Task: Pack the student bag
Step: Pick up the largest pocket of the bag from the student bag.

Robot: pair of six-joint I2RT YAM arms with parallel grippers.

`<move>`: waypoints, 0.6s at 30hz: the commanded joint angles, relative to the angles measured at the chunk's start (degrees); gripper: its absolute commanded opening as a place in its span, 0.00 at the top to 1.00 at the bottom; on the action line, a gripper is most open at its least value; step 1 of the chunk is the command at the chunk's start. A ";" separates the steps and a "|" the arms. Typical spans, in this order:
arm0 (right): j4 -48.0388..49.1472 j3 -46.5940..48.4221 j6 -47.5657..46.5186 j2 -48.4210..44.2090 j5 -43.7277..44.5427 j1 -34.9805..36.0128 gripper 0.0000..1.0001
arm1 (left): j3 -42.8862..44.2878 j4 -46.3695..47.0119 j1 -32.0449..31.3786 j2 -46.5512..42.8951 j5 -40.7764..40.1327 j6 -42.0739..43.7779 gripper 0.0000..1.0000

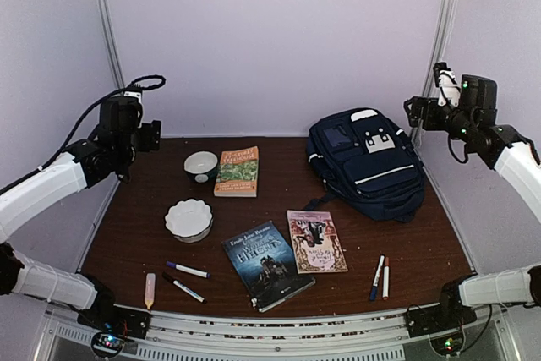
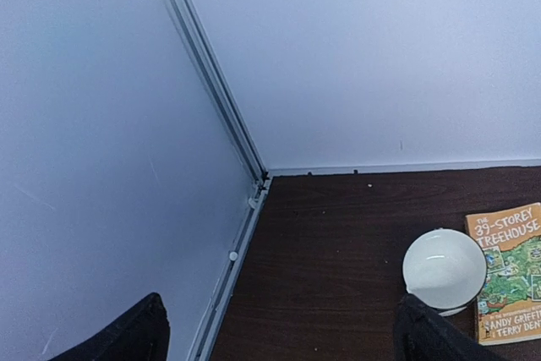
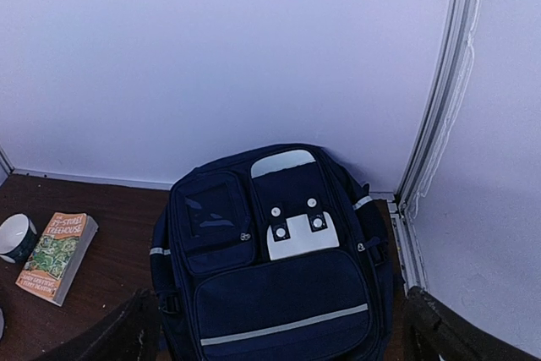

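My left claw (image 1: 150, 135) hangs high at the left of the overhead frame, above the far left corner of the brown table (image 1: 135, 234). In its wrist view the two dark fingers (image 2: 127, 336) sit at the bottom corners, spread wide with nothing between them. My right claw (image 1: 412, 112) hovers at the upper right of the overhead frame. Its jaws are also released and gaping, and it grasps nothing.

The student bag (image 1: 369, 162) lies flat in the upper right part of the table, front pocket up, with its top toward the back wall. From my right wrist it fills the lower centre of the frame, directly ahead of the fingers (image 3: 439, 331).

The rest lies left and below the bag in the overhead frame:
- A small bowl (image 1: 201, 165) sits just beside an orange treehouse book (image 1: 237, 171) near the top centre.
- A white scalloped dish (image 1: 188, 218) lies below the bowl.
- A dark-covered book (image 1: 267, 264) and a pink-covered book (image 1: 316, 241) lie side by side at the lower centre.
- Two markers (image 1: 187, 270) lie at the lower left, next to a pale stick (image 1: 150, 290) that may be a glue stick, though it is too small to tell.
- Two more pens (image 1: 376, 276) lie together at the lower right.
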 commanded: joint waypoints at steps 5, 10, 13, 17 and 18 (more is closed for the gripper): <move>-4.03 -0.71 -6.24 3.56 -4.29 -2.35 0.00 | -4.31 10.80 13.32 -0.45 25.63 -2.62 0.13; -5.61 -4.22 -13.93 3.42 -8.99 -3.52 0.03 | -4.19 14.66 18.35 1.88 42.65 -6.09 0.23; -7.36 -5.66 -19.17 3.80 -10.72 -3.99 0.08 | -3.15 14.82 17.90 3.02 49.41 -6.03 0.27; -12.29 -5.43 -26.06 6.06 -12.00 -4.51 0.22 | -0.38 11.44 14.47 5.26 54.75 -4.53 0.29; -13.64 -5.05 -27.82 6.80 -12.07 -4.62 0.24 | 0.42 10.34 13.19 5.98 55.76 -4.11 0.30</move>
